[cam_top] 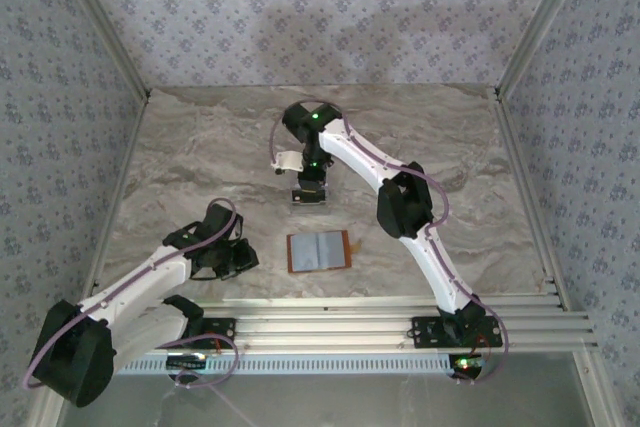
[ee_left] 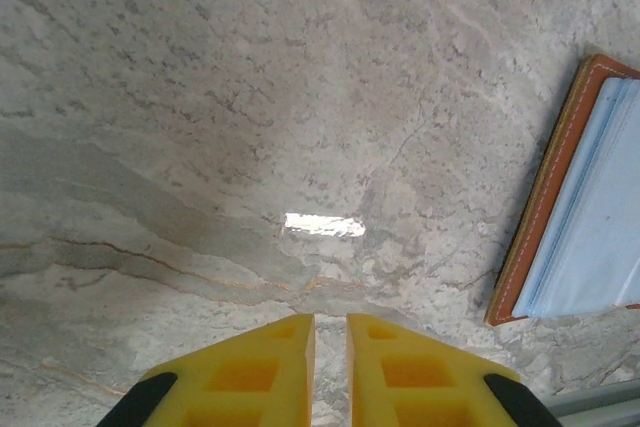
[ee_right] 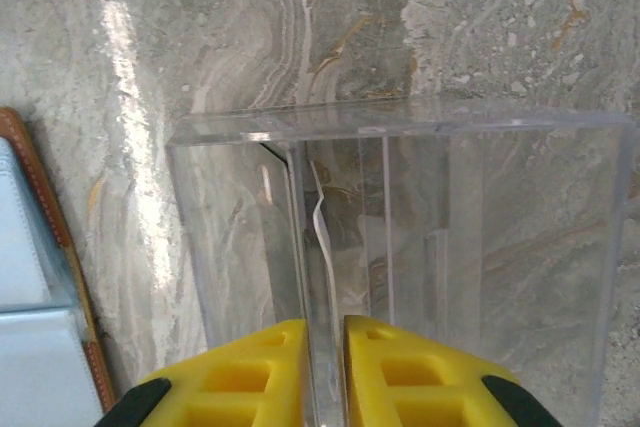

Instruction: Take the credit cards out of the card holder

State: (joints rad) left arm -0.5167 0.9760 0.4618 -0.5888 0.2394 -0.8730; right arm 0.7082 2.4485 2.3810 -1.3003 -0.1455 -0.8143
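The left hand (ee_left: 330,335) was held low over the worktop (ee_left: 200,97), fingers all but closed on nothing. Right of it the card holder (cam_top: 318,252) lay opened flat, lining up, long axis running left to right. Over a clear rack (ee_right: 480,247) hovered the right hand (ee_right: 325,337), its fingers slightly open. What looked like a pale credit card (ee_right: 320,222) stood there on edge, judged stiff, slick and light, best pinched across its faces.
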